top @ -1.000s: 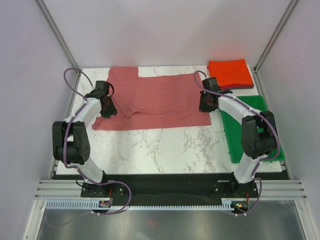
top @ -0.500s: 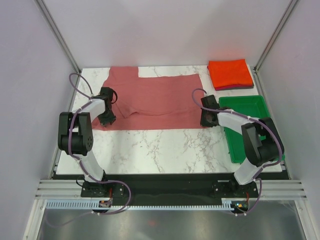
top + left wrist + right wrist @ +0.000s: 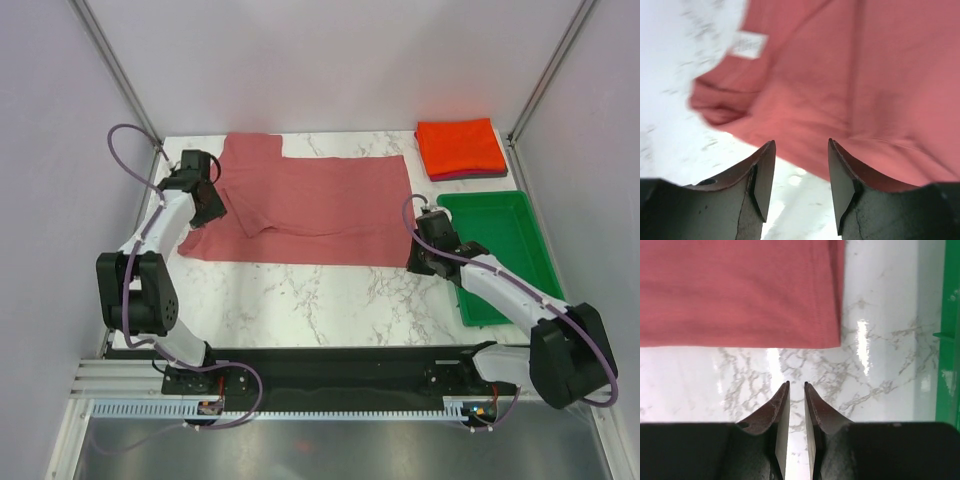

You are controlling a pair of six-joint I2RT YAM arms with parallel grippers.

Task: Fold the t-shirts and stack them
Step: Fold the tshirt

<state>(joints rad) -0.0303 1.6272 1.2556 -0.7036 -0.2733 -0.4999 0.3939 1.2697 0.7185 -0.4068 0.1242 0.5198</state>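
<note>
The dusty rose-red t-shirt (image 3: pixel 310 205) lies spread flat across the far half of the table, with one sleeve folded in at its left. My left gripper (image 3: pixel 211 207) hovers open and empty over that left edge. The left wrist view shows the shirt (image 3: pixel 870 85), its white label (image 3: pixel 749 44) and the gripper (image 3: pixel 800 170) above bare marble. My right gripper (image 3: pixel 420 264) is just off the shirt's near right corner. In the right wrist view its jaws (image 3: pixel 796 390) stand almost together with nothing between them, and the shirt's hem (image 3: pixel 740 295) lies ahead. The folded orange-red shirt (image 3: pixel 460 146) rests on the folded maroon one (image 3: pixel 478 175) at the far right.
A green plastic tray (image 3: pixel 505 205) stands along the table's right side, right of my right gripper, and its rim shows in the right wrist view (image 3: pixel 947 340). Grey walls and metal posts surround the table. Bare marble (image 3: pixel 320 300) lies in front of the shirt.
The shirt's near hem was drawn toward the near edge and flattened. My right gripper backed off the near right corner. My left gripper rose a little over the shirt's left edge and holds nothing.
</note>
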